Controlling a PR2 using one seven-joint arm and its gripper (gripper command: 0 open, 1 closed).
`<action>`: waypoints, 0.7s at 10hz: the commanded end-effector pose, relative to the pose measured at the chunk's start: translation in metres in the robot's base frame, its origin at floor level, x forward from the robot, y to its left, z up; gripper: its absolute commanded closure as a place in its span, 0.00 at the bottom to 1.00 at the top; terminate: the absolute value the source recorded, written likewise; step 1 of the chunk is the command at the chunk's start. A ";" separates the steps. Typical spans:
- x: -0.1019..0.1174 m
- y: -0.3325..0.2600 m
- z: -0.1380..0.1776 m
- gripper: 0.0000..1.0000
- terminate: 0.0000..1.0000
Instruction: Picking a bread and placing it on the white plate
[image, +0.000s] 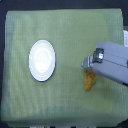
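Golden-orange bread (89, 80) lies on the green cloth (20, 100), partly under the gripper (85, 64) coming in from the exterior view's right. Whether its fingers are parted or closed cannot be told from here. White plate (42, 60) sits bare, well apart: by the look of it, pickup and placing both remain.

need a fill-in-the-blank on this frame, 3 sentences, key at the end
1. The white plate lies on the green cloth and holds ____.
2. The bread lies on the cloth toward the exterior view's ____ of the plate.
3. The robot's hand sits directly above the ____, not above the plate.

Missing words: nothing; right; bread
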 end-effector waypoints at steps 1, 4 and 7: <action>-0.004 -0.011 -0.015 0.00 0.00; -0.007 -0.010 -0.019 0.00 0.00; -0.010 0.001 -0.009 1.00 0.00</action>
